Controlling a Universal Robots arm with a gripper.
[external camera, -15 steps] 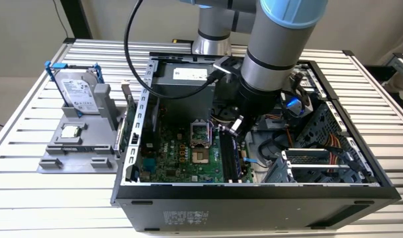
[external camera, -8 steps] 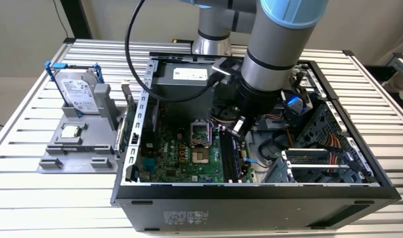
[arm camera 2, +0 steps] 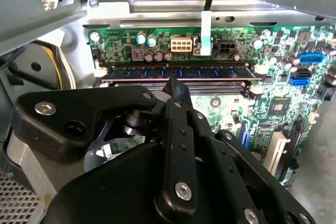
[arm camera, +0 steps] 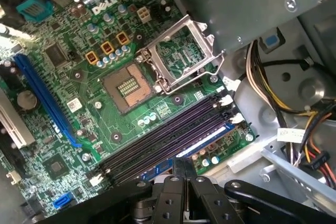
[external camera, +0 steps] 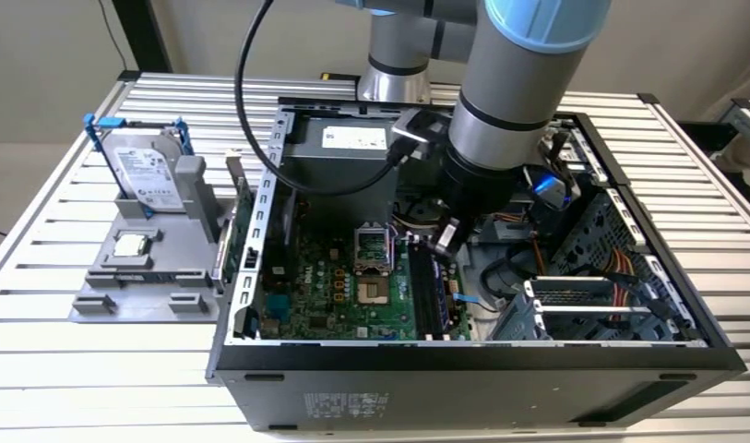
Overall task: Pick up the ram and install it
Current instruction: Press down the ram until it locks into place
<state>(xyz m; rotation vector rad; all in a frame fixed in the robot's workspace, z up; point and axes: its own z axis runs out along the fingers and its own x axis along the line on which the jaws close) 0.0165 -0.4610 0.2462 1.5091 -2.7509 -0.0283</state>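
Observation:
The ram (arm camera 2: 210, 72) is a long bluish-green stick with dark chips. It stands in the outermost of the black memory slots (arm camera: 157, 140) on the green motherboard (external camera: 338, 286), inside the open computer case. In the first wrist view the ram (arm camera: 207, 140) shows as a bluish strip between the white slot latches. My gripper (arm camera 2: 171, 85) is shut, its black fingers pressed together with the tip right over the middle of the stick. I cannot tell whether the tip touches it. The gripper (arm camera: 181, 163) hides little of the ram. From outside, the gripper (external camera: 446, 242) hangs low over the slots.
An open processor socket (arm camera: 128, 85) lies beside the slots. The power supply (external camera: 344, 161) and bundled cables (external camera: 596, 268) crowd the case around the arm. Outside the case, on the exterior view's left, a grey fixture holds a hard drive (external camera: 147, 171) and a square processor chip (external camera: 131, 245).

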